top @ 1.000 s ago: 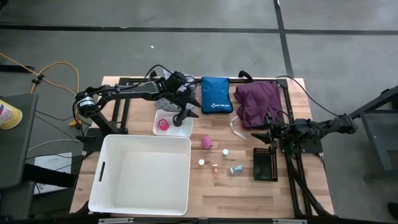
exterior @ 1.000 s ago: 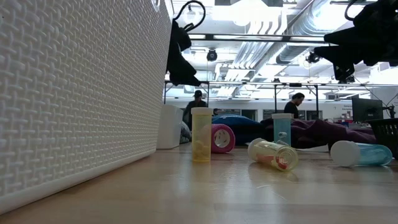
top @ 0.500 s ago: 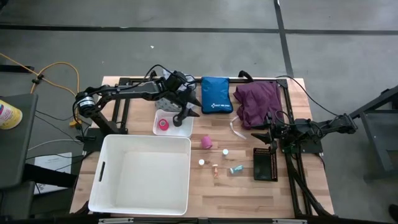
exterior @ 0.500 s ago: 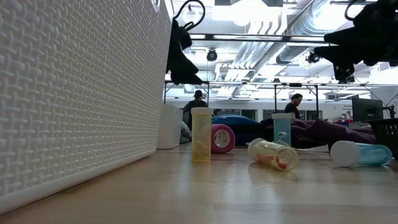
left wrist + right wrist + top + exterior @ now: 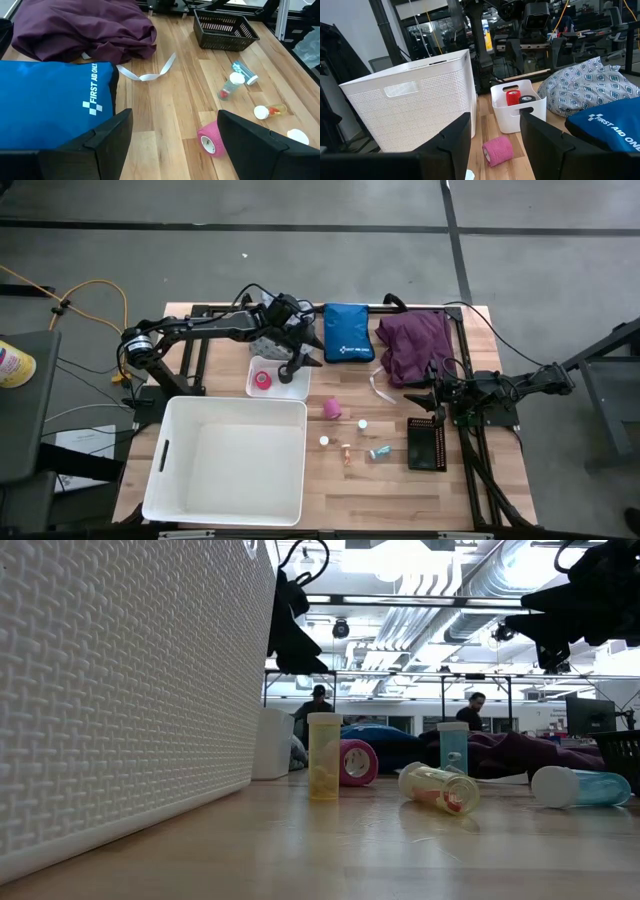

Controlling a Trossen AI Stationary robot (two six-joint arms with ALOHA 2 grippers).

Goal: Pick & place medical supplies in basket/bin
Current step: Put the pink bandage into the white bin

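Observation:
A pink tape roll (image 5: 331,409) lies on its side on the wood. Several white-capped vials (image 5: 346,452) are scattered just to the near side of it; some stand, some lie. The small white bin (image 5: 291,389) holds a red roll (image 5: 513,96) and a black roll (image 5: 527,99). At the far edge, the purple cloth (image 5: 415,345) lies in a heap and the grey-white patterned cloth (image 5: 590,85) lies beside the small bin. My left gripper (image 5: 297,363) hangs open and empty above the small bin; in its wrist view (image 5: 172,150) the pink roll (image 5: 210,141) shows between the fingers. My right gripper (image 5: 420,396) waits open by the table's right side.
A large white bin (image 5: 228,460) fills the near left of the table. A blue first-aid pouch (image 5: 349,332) lies at the far edge between the two cloths. A black mesh basket (image 5: 427,443) sits at the near right, and a white strip (image 5: 378,385) lies by the purple cloth.

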